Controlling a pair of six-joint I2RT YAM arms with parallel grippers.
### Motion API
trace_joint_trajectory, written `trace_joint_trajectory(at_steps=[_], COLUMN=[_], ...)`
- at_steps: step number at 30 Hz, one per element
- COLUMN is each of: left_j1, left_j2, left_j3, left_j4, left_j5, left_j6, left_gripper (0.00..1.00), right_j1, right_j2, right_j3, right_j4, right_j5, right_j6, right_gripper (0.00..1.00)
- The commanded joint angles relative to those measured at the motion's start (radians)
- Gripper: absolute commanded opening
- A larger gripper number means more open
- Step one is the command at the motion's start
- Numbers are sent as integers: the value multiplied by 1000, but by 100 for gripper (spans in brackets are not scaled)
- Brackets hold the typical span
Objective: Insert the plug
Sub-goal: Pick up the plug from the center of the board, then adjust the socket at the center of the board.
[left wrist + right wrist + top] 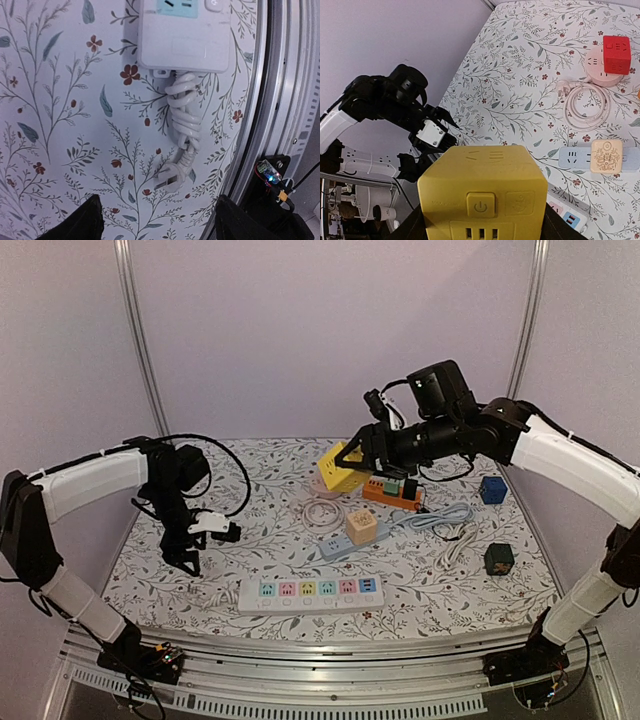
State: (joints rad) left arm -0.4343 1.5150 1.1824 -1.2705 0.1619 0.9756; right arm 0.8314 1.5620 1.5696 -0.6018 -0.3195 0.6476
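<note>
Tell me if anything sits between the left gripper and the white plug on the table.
Nothing visible does. The left gripper is open over the plug, with only bare tablecloth between its fingers and the plug. The knotted cord runs away from it toward the white power strip.

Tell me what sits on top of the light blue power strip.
A peach cube adapter stands on the strip, bare sockets showing beside it. The face beneath the cube, and whether its pins are seated, is covered.
</note>
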Motion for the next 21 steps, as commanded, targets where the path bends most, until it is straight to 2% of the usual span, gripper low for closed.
trace_joint_trajectory(at_steps=[1,6,8,11,16,21], left_j1=[-13,-31,-50,-81,-134,-195], left_j2=[22,40,35,21,2,25], left_j3=[-177,-303,-331,-359,-412,-379], left_j4=[164,334,373,371,339,306], left_j5=[56,116,109,99,153,233], left_j6=[47,40,21,0,-7,-60], left_gripper=[75,72,68,61,59,54], right_j1=[1,12,31,67,136,213], right_j2=[-84,-78,-69,-47,-19,53], right_j3=[-5,-18,-14,-5,-10,-23], right_j4=[-49,-161,-202,-265,-385,-416], right_j5=[36,137,192,284,471,512], right_j6=[51,86,92,95,136,196], right_gripper=[0,0,0,0,0,0])
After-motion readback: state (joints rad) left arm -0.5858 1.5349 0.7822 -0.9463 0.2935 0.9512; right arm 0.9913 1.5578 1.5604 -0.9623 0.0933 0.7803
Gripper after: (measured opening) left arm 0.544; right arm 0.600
